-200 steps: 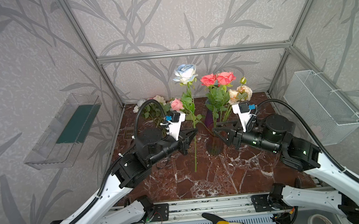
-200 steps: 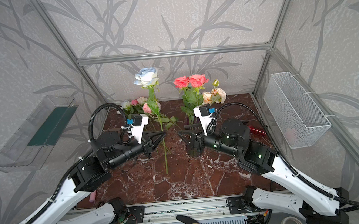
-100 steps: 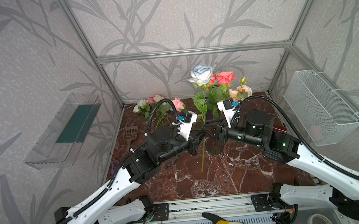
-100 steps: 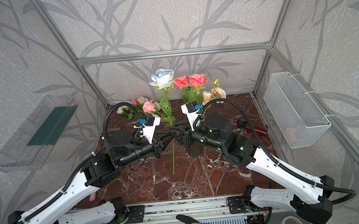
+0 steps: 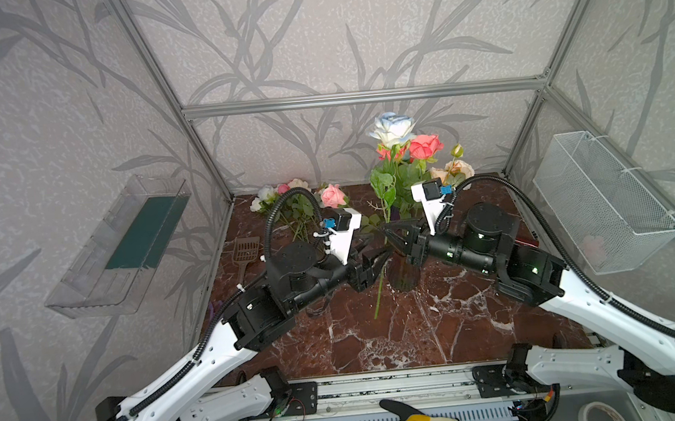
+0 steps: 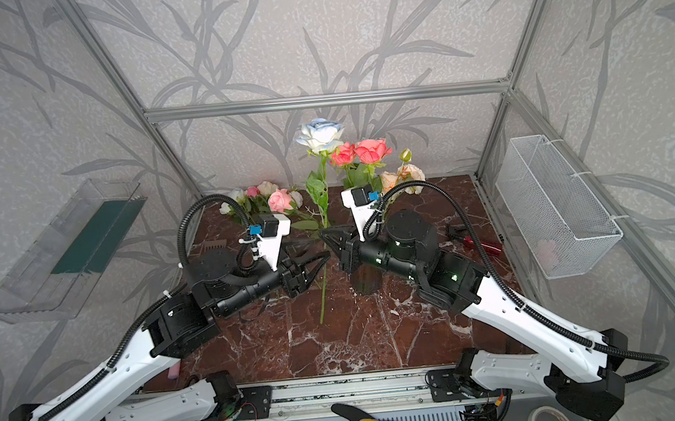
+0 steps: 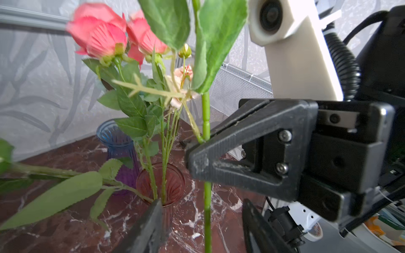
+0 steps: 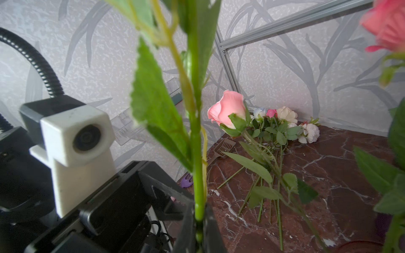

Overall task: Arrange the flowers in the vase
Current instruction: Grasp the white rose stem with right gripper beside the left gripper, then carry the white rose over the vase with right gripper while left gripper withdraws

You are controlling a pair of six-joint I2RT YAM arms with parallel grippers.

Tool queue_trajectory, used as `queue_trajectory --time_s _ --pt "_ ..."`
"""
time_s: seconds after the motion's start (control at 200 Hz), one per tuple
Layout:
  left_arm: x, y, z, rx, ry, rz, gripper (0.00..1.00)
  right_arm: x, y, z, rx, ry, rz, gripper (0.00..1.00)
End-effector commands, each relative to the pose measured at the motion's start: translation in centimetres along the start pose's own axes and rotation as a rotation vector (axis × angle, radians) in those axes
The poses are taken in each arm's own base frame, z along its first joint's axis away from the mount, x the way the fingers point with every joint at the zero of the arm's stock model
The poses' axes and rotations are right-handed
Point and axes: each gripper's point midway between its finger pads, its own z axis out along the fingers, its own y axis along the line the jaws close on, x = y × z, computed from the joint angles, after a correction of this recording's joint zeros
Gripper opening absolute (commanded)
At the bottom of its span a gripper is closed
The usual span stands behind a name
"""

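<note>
**Blue rose [image 5: 392,127] passed to right gripper [image 5: 390,236]**

A handover has just gone through. 1 second ago my left gripper [image 5: 382,257] held the stem [image 5: 380,295] while the right stood open by the vase [image 5: 403,276]. Now the right is clamped shut on the stem; its wrist view shows the green stalk pinched between its 2 fingers [image 8: 186,232]. The left has let go. In its wrist view the jaws stand apart on either side of the stem, touching neither side.

So the right arm alone carries the rose. It hangs upright, its head just above the coral roses [image 5: 426,145] that already stand in the vase. Its cut end is just beside the vase on the left arm's side, above the table [image 5: 380,341], and not yet in the mouth. I judge that the next step is to lift it, shift it over the mouth and lower it. The stems and leaves crowding the mouth could snag it. More flowers [image 5: 332,196] lie loose at the back of the table, so plenty of the task remains.

Both arms reach inward from the front rail, forearms roughly level. The grippers sit almost nose to nose mid-table. The right grips the stem a little higher than where the left straddles it.
</note>
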Motion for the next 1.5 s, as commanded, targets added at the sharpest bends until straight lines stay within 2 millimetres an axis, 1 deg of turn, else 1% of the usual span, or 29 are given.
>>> queue_trajectory --time_s 0.0,0.125,0.2,0.28,0.34,0.385,0.45,0.545,0.665,0.75,0.88,0.995,1.085,1.17,1.264,1.309,1.444,1.494 --pt "-2.1 1.0 -3.0 -0.069 -0.111 0.016 0.64 -3.9 -0.6 -3.1 0.115 -0.107 -0.144 0.05" --pt "-2.1 3.8 -6.3 -0.22 -0.168 0.017 0.68 -6.5 -2.9 -5.7 0.297 -0.181 -0.276 0.05" --pt "-2.0 4.9 -8.0 -0.276 -0.202 0.015 0.69 -8.1 -3.8 -7.1 0.382 -0.235 -0.34 0.05" --pt "-1.7 5.8 -9.2 -0.32 -0.213 0.015 0.7 -9.6 -4.8 -7.9 0.469 -0.282 -0.395 0.05" --pt "-1.6 6.1 -9.6 -0.339 -0.216 0.013 0.69 -10.5 -5.6 -8.1 0.518 -0.307 -0.422 0.05" --pt "-1.4 6.2 -9.6 -0.34 -0.211 0.012 0.7 -10.9 -6.3 -7.9 0.544 -0.317 -0.427 0.05" --pt "-1.2 6.2 -9.6 -0.34 -0.205 0.01 0.7 -11.1 -7.4 -7.5 0.567 -0.325 -0.416 0.04" --pt "-0.9 6.3 -9.5 -0.343 -0.193 0.013 0.69 -11.0 -8.8 -6.6 0.578 -0.316 -0.397 0.04" --pt "-0.9 6.4 -9.6 -0.349 -0.191 0.021 0.7 -10.2 -9.9 -5.2 0.589 -0.283 -0.402 0.04" --pt "-0.7 6.5 -9.6 -0.355 -0.188 0.029 0.7 -9.1 -10.8 -4.1 0.591 -0.257 -0.393 0.03" --pt "-0.4 6.8 -9.5 -0.368 -0.182 0.033 0.69 -7.3 -12.2 -3.2 0.59 -0.218 -0.348 0.03" --pt "-0.2 7.1 -9.3 -0.384 -0.187 0.032 0.69 -4.9 -13.4 -2.8 0.595 -0.173 -0.309 0.03" --pt "0.1 7.2 -9.0 -0.388 -0.179 0.035 0.69 -2.8 -14.4 -2.5 0.605 -0.135 -0.278 0.05" --pt "0.4 7.4 -8.7 -0.397 -0.17 0.036 0.69 -0.8 -15.3 -2.1 0.606 -0.1 -0.263 0.1" --pt "0.2 7.7 -8.6 -0.414 -0.193 0.027 0.69 0.2 -16.0 -1.8 0.618 -0.071 -0.269 0.12" --pt "0.2 7.8 -8.6 -0.416 -0.2 0.025 0.69 0.5 -16.0 -1.7 0.617 -0.06 -0.27 0.14" --pt "0.2 8.1 -8.6 -0.435 -0.207 0.024 0.7 0.9 -16.2 -2.1 0.624 -0.064 -0.247 0.31" --pt "0.1 8.6 -8.9 -0.466 -0.214 0.014 0.7 1.0 -16.3 -2.3 0.631 -0.069 -0.24 0.34"
